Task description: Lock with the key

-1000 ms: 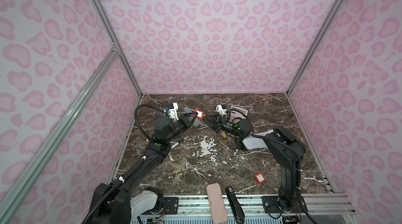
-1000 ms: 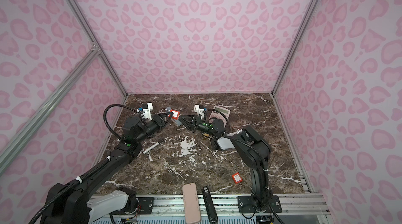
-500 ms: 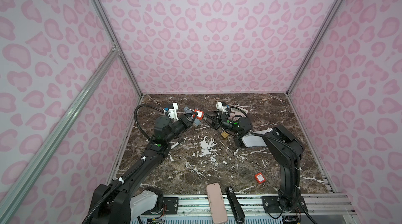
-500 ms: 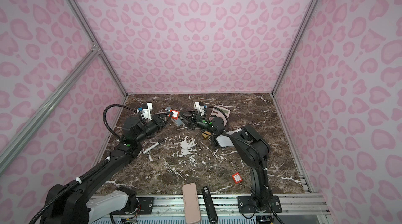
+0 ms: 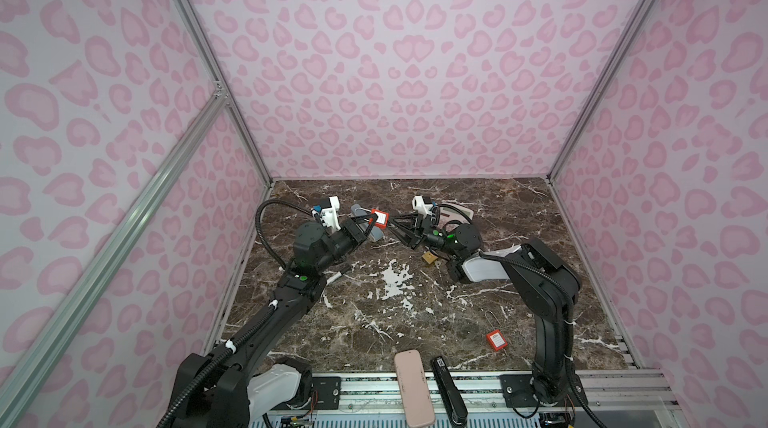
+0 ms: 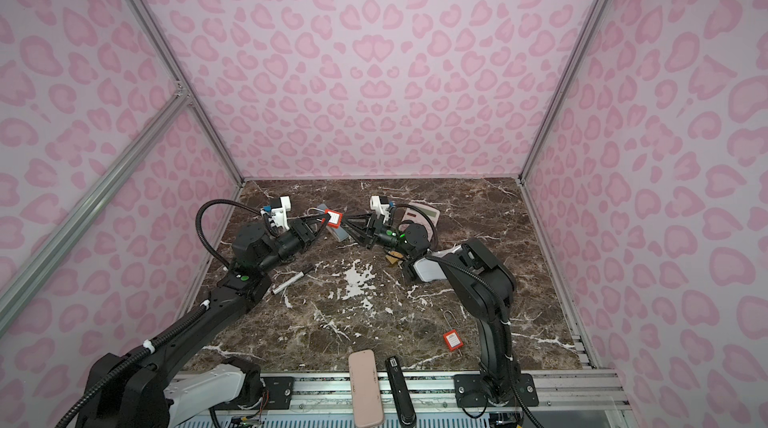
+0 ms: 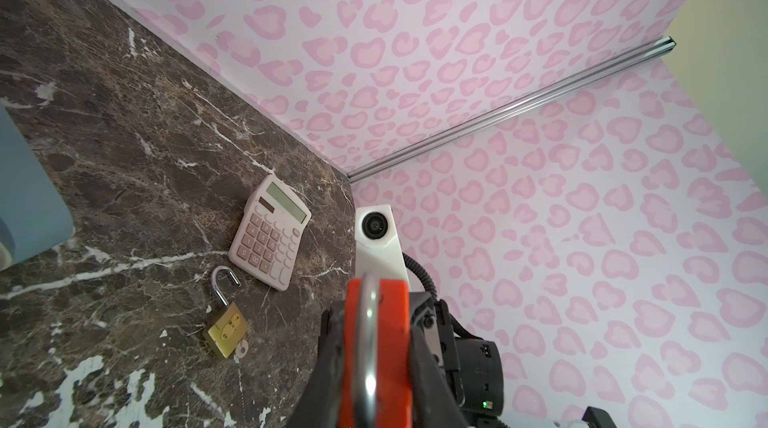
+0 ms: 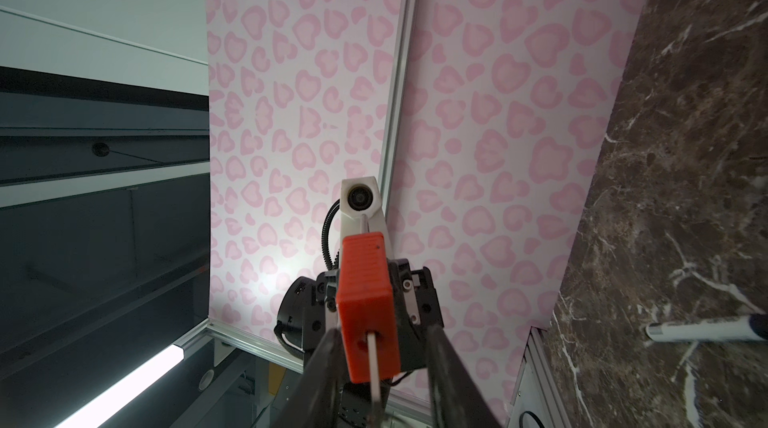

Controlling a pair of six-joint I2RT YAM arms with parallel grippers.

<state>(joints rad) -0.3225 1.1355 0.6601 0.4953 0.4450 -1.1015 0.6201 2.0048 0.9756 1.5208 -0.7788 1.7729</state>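
A red padlock hangs in the air over the back middle of the table. My left gripper is shut on its body, with the steel shackle lying between the fingers. A thin silver key sticks out of the padlock's end face. My right gripper faces the lock from the right. Its jaws stand apart on either side of the key, with a gap showing on both sides.
A brass padlock with its shackle open lies beside a pink calculator. Another red padlock lies front right, and a white marker lies left of centre. A grey-blue case sits under the held lock. A pink case and a black bar rest on the front rail.
The right gripper's jaws have parted around the key, which stays in the lock. The left arm and the red padlock have held still.
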